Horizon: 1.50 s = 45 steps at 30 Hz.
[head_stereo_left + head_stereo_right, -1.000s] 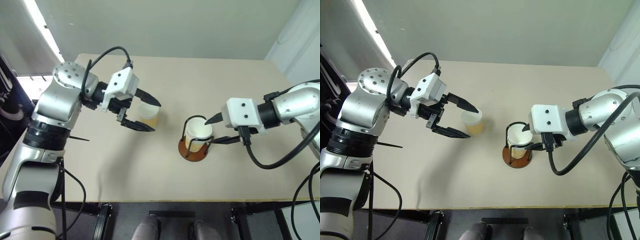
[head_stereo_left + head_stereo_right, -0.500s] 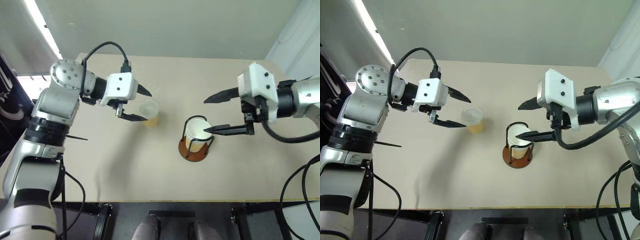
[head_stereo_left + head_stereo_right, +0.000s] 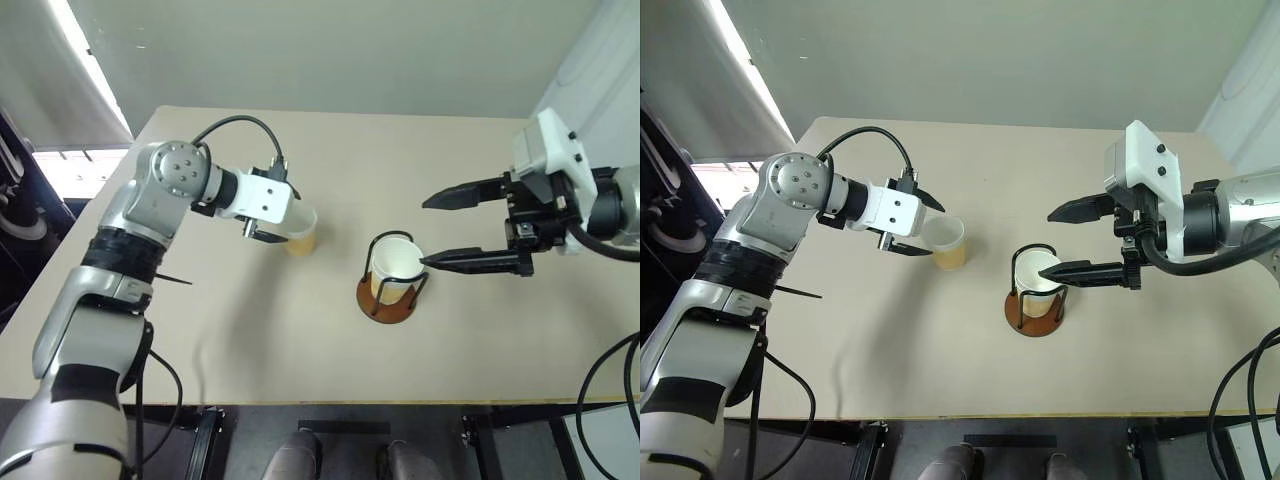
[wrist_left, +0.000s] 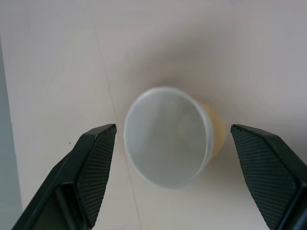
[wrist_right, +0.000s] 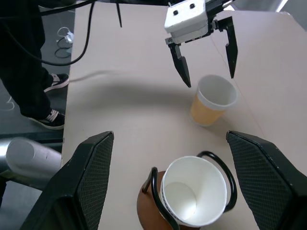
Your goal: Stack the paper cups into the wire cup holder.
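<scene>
Near the middle of the beige tabletop point(image 3: 230, 330) stands the wire cup holder point(image 3: 391, 291), a round reddish-brown base with thin black wire loops rising upright; paper cups point(image 3: 396, 266) are nested inside it, rims upward, white interior showing, and the right wrist view shows at least two rims, one within the other. Just to the robot's left of the holder, apart from it, a single paper cup point(image 3: 299, 229) stands upright on the tabletop, tan-yellow outside and white within. Left gripper point(image 3: 922, 226) is at this lone cup with its two black fingers spread wide, one on either side of the rim; the left wrist view shows a clear gap between each finger and the cup wall, so nothing is gripped. Right gripper point(image 3: 438, 231) hangs above and to the robot's right of the holder, fingers parted and empty, the nearer finger's tip appearing over the rim of the nested cups. Beside the tabletop, in the right wrist view, a person's dark trouser legs and sneakers point(image 5: 47, 100) stand on the floor.
</scene>
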Tool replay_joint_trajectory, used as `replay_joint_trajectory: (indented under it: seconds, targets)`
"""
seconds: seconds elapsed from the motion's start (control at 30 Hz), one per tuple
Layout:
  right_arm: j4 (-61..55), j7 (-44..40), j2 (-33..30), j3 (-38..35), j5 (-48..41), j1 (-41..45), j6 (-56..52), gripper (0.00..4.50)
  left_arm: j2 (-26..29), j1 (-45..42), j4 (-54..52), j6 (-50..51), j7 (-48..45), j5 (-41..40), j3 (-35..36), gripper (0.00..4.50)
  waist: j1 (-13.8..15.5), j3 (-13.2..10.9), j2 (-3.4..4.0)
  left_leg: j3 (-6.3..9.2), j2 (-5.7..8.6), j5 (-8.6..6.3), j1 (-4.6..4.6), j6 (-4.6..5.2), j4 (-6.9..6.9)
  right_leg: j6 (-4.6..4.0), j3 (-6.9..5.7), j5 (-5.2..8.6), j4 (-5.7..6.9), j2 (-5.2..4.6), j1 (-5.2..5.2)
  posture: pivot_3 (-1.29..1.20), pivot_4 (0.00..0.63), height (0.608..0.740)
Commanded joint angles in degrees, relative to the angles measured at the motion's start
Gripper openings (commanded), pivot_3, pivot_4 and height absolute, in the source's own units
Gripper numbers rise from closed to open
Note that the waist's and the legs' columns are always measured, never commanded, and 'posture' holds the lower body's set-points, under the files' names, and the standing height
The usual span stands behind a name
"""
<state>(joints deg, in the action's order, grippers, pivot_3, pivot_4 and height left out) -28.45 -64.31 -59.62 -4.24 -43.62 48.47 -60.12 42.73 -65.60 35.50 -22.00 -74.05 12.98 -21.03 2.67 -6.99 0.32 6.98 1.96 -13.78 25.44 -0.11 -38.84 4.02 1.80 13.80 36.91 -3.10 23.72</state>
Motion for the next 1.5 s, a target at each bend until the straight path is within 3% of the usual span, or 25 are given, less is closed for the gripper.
replay_joint_trajectory:
  seconds: [0.03,0.47,0.57,0.77,0.87,0.9,1.27,1.5]
  targets:
    - [0.5,0.3,-2.6,-3.0,-1.0,-0.1,0.2,3.8,-0.9,-2.8,2.4,-3.4,2.4,2.4,-0.3,4.11,0.1,0.0,0.0,0.0,0.0,0.0,0.05,0.0,0.0,0.0,-0.01,0.0,0.01,0.0,0.05,0.0,0.15,0.74]
    - [2.5,0.9,-5.5,-3.3,-1.0,-2.2,2.7,3.8,-4.2,-2.6,5.3,-5.5,3.3,5.9,-2.6,4.11,0.2,0.0,0.0,-0.02,0.0,-0.01,0.28,-0.02,-0.01,0.01,0.0,0.0,0.03,0.0,0.28,0.0,0.15,0.74]
    - [2.7,1.1,-5.8,-3.5,-0.9,-2.7,3.0,3.84,-4.9,-3.2,7.4,-6.4,5.2,8.1,-3.5,3.49,0.3,0.0,0.0,-0.02,0.0,-0.01,0.3,-0.02,-0.04,0.01,0.0,0.0,0.04,0.0,0.29,0.0,0.15,0.74]
    - [2.6,1.5,-6.1,-3.9,-1.2,-3.3,3.0,3.84,-6.9,-4.9,11.6,-7.7,8.2,9.9,-4.1,1.37,0.5,0.0,0.0,-0.02,0.0,-0.01,0.35,-0.02,-0.08,0.01,0.0,0.0,0.05,0.0,0.33,0.0,0.15,0.74]
    - [2.6,1.7,-6.4,-4.1,-1.2,-3.7,3.1,3.84,-8.0,-5.3,11.1,-6.1,4.9,6.4,-2.7,0.15,0.6,0.0,0.0,-0.03,0.0,-0.01,0.38,-0.02,-0.1,0.01,0.0,-0.01,0.04,0.0,0.34,0.0,0.15,0.74]
    - [2.6,1.7,-6.5,-4.2,-1.3,-3.8,3.2,3.84,-8.0,-5.4,10.7,-5.6,3.7,5.4,-2.3,0.01,0.6,0.0,0.0,-0.02,0.0,-0.01,0.38,-0.02,-0.1,0.02,-0.01,-0.01,0.06,0.0,0.34,0.0,0.15,0.74]
    - [4.1,2.1,-6.5,-5.6,0.2,-6.9,7.3,3.84,-4.7,-3.1,0.0,3.0,-9.6,-4.4,1.1,0.01,0.6,0.0,0.0,-0.03,0.0,-0.01,0.42,-0.01,-0.17,0.03,-0.01,-0.01,0.09,0.02,0.36,0.0,0.15,0.74]
    - [6.8,-3.1,-10.1,-4.3,3.8,-10.0,13.1,3.84,-1.4,-2.1,-9.9,10.0,-17.9,-11.1,2.6,0.01,0.7,0.0,0.0,-0.02,0.0,0.0,0.44,0.01,-0.21,0.03,-0.02,-0.01,0.11,0.02,0.36,0.0,0.15,0.74]
